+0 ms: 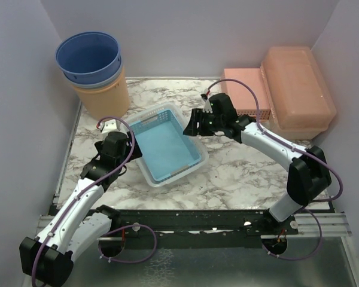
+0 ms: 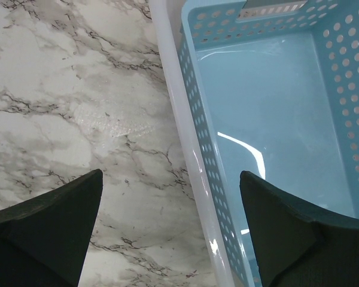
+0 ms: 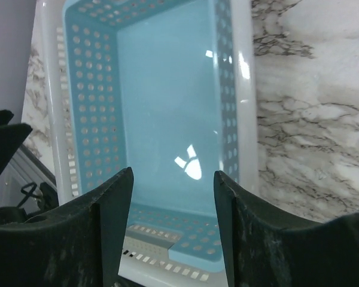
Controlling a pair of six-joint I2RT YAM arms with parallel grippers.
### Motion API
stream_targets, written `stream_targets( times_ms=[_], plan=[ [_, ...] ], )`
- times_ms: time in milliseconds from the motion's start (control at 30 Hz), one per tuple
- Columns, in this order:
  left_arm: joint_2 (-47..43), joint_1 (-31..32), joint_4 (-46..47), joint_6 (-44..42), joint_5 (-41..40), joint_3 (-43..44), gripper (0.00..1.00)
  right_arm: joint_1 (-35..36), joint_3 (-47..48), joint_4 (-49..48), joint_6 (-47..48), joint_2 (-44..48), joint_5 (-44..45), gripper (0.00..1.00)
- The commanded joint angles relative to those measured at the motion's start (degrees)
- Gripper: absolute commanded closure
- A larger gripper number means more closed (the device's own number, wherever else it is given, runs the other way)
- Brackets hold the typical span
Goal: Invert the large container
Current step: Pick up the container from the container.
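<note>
A peach-orange lidded box stands upright at the back right corner, with neither gripper near it. Both grippers are at the large container, a light blue perforated basket (image 1: 157, 116) nested in a white one at mid table. My left gripper (image 1: 131, 143) (image 2: 170, 179) is open and straddles the white rim (image 2: 180, 119) on the basket's left side, one finger outside and one over the blue floor. My right gripper (image 1: 190, 127) (image 3: 172, 173) hangs over the basket's right long side wall. Its jaws stand apart, and I see no contact with the wall.
A pink perforated basket (image 1: 244, 89) sits against the peach box's left side. Stacked round buckets (image 1: 93, 69), blue on orange, stand at the back left. Purple walls close in the left, back and right. A black rail (image 1: 191, 218) runs along the near edge.
</note>
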State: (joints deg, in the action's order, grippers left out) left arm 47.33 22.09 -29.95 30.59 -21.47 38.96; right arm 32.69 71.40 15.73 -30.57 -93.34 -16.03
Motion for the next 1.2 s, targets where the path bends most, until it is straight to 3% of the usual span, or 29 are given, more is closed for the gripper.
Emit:
stream_targets(
  times_ms=[0, 400, 600, 767, 1167],
  plan=[
    [-0.73, -0.31, 0.37, -0.08, 0.02, -0.24, 0.04, 2.94, -0.6, 5.69, 4.08, 1.7, 5.93, 0.41],
    [-2.19, -0.2, 0.33, 0.65, 1.8, -0.99, 0.06, 9.76, 4.74, 17.33, 11.2, -5.52, 17.27, 0.45],
    [-1.9, -0.2, 0.35, 0.73, 1.43, -0.9, 0.06, 12.95, 6.27, 20.57, 12.46, -7.93, 25.25, 0.46],
    [-1.1, -0.2, 0.42, 0.45, 2.33, -0.53, 0.06, 14.67, 5.68, 19.44, 11.16, -8.49, 26.0, 0.49],
    [-2.24, -0.21, 0.69, 0.4, 2.18, -0.65, 0.06, 16.19, 4.48, 15.69, 8.32, -6.17, 27.63, 0.73]
  ],
)
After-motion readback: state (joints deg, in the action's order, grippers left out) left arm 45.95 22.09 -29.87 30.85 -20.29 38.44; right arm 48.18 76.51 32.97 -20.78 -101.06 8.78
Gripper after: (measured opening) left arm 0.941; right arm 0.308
